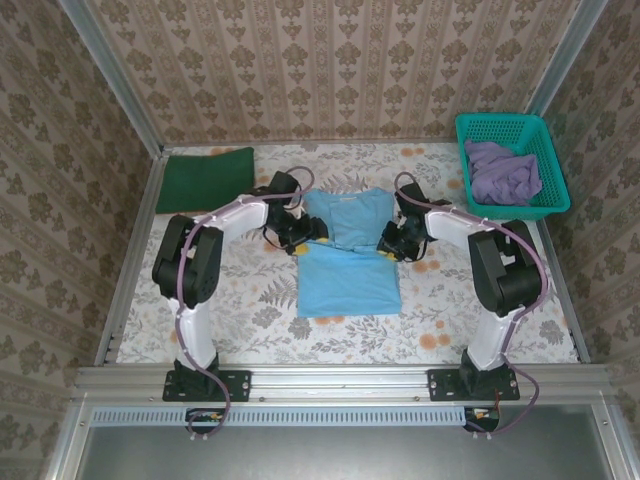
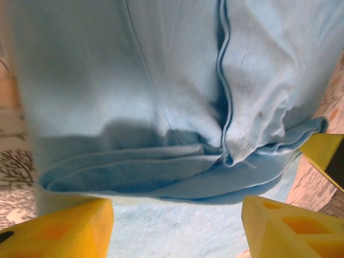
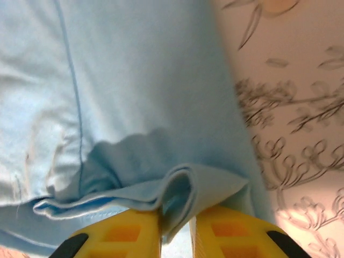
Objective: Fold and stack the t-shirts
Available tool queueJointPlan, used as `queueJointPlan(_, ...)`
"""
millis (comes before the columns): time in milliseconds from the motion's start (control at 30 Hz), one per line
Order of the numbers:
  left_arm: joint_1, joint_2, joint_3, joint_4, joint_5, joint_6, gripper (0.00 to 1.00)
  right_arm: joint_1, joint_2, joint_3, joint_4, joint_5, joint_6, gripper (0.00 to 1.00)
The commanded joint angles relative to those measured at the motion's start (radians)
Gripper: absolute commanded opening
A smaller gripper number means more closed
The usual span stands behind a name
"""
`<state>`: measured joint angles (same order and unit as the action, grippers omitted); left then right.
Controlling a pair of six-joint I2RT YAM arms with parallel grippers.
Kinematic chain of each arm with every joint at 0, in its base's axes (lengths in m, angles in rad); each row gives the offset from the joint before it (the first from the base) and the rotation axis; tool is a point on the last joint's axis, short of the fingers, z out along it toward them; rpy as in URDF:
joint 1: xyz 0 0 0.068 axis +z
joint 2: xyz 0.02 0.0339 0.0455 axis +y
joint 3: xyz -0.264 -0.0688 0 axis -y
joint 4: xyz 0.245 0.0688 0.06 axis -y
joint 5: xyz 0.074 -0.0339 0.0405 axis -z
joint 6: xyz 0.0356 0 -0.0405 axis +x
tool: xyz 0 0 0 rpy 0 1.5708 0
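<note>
Right gripper [image 3: 176,216] clamps a fold of the light blue t-shirt [image 1: 348,272] at mid-tabletop; left gripper [image 2: 174,208] stands spread wide at the shirt's folded edge, holding nothing.

Left arm [image 1: 190,265], right arm [image 1: 503,268]: white link shells, bulky black joint housings. Purplish cable [image 1: 181,325] routed along each. Black base plates [image 1: 235,381], bolted. Left fingers [image 2: 59,228]: yellow plastic wedges with recessed square pockets. Right fingers [image 3: 124,236]: same yellow, black patches at outer edges.
</note>
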<state>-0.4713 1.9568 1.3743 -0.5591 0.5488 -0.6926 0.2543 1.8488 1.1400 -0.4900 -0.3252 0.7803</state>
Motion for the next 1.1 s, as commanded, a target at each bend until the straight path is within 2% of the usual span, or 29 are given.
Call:
queueJointPlan(0, 0.046, 0.027, 0.052, 0.001, -0.006, -0.007, 0.66, -0.023, 0.03, 0.047, 0.011, -0.031, 0.048, 0.24)
queueJointPlan(200, 0.054, 0.013, 0.113, -0.028, 0.005, 0.015, 0.64, -0.055, 0.056, 0.117, -0.007, -0.058, 0.055, 0.3)
queueJointPlan(300, 0.022, 0.004, 0.152, -0.076, 0.022, 0.056, 0.57, -0.057, 0.012, 0.111, 0.003, -0.066, 0.049, 0.32)
queueJointPlan(433, -0.087, -0.006, 0.194, -0.159, 0.031, 0.131, 0.49, -0.055, -0.074, 0.042, 0.047, -0.105, 0.065, 0.31)
queueJointPlan(600, -0.193, 0.06, 0.251, -0.226, 0.049, 0.203, 0.41, -0.048, -0.138, -0.036, 0.085, -0.123, 0.055, 0.24)
queueJointPlan(767, -0.22, 0.175, 0.308, -0.207, -0.002, 0.158, 0.35, -0.047, -0.092, -0.061, 0.14, -0.131, 0.075, 0.2)
queueJointPlan(900, -0.216, 0.255, 0.356, -0.188, -0.107, 0.109, 0.34, -0.051, -0.027, -0.062, 0.165, -0.1, 0.113, 0.2)
queueJointPlan(1067, -0.21, 0.33, 0.391, -0.132, -0.155, -0.002, 0.33, -0.071, 0.048, -0.067, 0.172, -0.107, 0.135, 0.2)
